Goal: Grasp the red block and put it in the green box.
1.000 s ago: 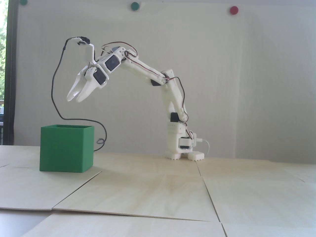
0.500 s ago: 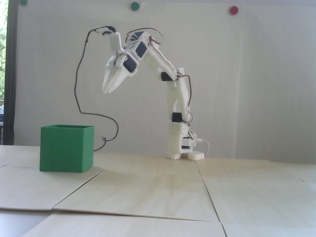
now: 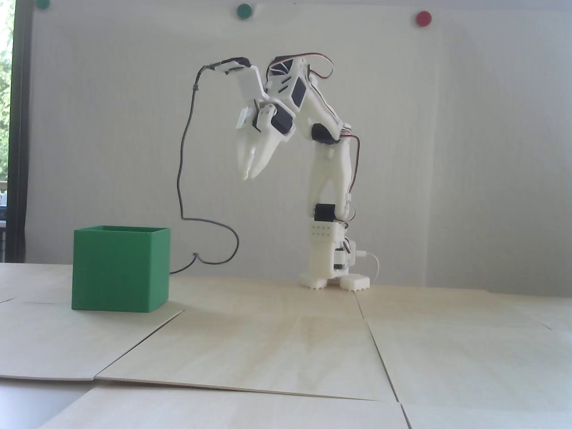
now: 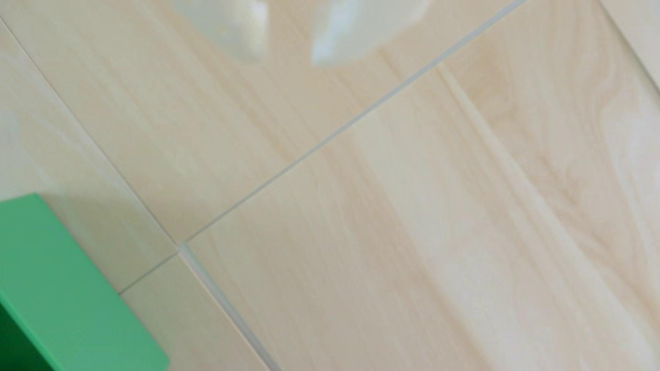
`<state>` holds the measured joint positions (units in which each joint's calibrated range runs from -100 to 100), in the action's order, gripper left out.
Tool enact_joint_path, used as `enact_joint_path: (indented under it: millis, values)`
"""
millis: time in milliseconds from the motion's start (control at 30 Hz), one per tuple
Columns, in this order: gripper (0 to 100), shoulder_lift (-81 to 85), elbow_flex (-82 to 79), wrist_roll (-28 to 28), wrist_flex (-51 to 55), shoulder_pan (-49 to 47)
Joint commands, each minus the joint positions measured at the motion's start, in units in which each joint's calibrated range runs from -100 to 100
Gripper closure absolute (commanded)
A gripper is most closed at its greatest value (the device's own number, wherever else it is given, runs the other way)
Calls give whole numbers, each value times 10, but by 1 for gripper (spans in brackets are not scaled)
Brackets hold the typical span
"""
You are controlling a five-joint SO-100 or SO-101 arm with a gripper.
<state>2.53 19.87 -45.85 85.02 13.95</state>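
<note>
One green box (image 3: pixel 120 270) stands lower left in the fixed view; one tool (image 3: pixel 248 175), empty, jaws slightly parted. Both views show the surface (image 4: pixel 393 214) seams.

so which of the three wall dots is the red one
The right-hand dot in the fixed view is red; the middle dot and the left dot are green.

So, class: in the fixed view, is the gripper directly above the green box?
No: the gripper hangs well right of the green box, nearer the arm's base.
</note>
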Motion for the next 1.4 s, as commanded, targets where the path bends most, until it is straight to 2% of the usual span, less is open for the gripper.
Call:
enact_joint_path:
  millis: [0, 167, 333, 433, 667, 867, 1000, 1367]
  values:
    - [98, 139, -243, 4, -189, -8]
    - [98, 244, -531, 0, -359, -52]
    - [98, 345, -756, -1, -463, -85]
    - [98, 413, -854, -1, -483, -103]
    - [98, 614, -1062, -1, -481, -159]
    - [98, 735, -1174, -2, -464, -182]
    - [98, 789, -1177, -2, -373, -197]
    - [98, 864, -1177, -1, -228, -218]
